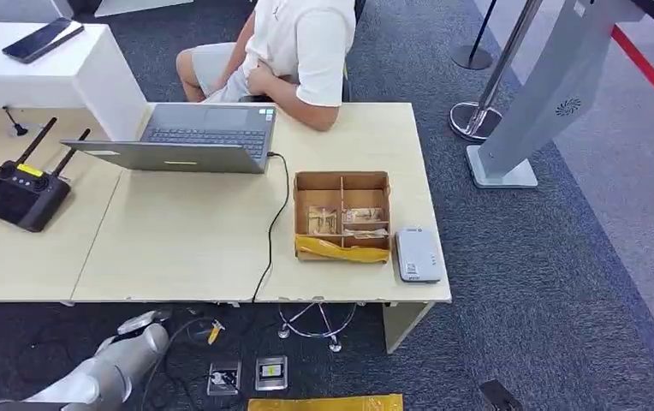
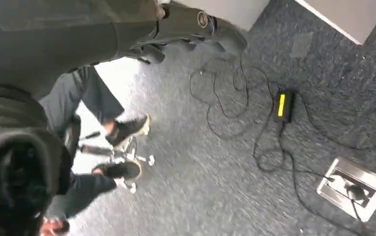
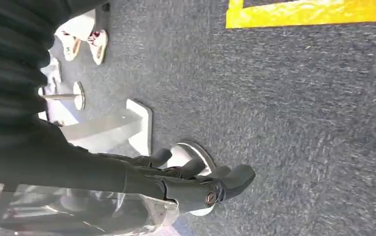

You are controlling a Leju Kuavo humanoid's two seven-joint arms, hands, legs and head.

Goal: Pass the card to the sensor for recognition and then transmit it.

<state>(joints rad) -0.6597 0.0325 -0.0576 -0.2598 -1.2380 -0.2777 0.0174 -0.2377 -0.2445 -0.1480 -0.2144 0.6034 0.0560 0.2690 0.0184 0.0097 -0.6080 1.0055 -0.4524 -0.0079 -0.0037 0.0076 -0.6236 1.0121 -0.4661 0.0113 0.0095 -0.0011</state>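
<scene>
The cards (image 1: 341, 219) are lying inside the compartments of the open cardboard box (image 1: 341, 181) on the table (image 1: 178, 248). The white sensor (image 1: 417, 253) is sitting just beside the box, near the table edge. The left hand (image 2: 196, 29) is hanging above the carpet with fingers loosely spread, holding nothing. The right hand (image 3: 186, 179) is also hanging empty, fingers apart.

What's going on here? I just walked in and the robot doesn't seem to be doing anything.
Nothing is being handled yet. The left hand and right hand hang over the carpet, holding nothing. On the table, a cardboard box of cards sits beside a white sensor, both untouched. A person sits at the far side behind a laptop.
</scene>
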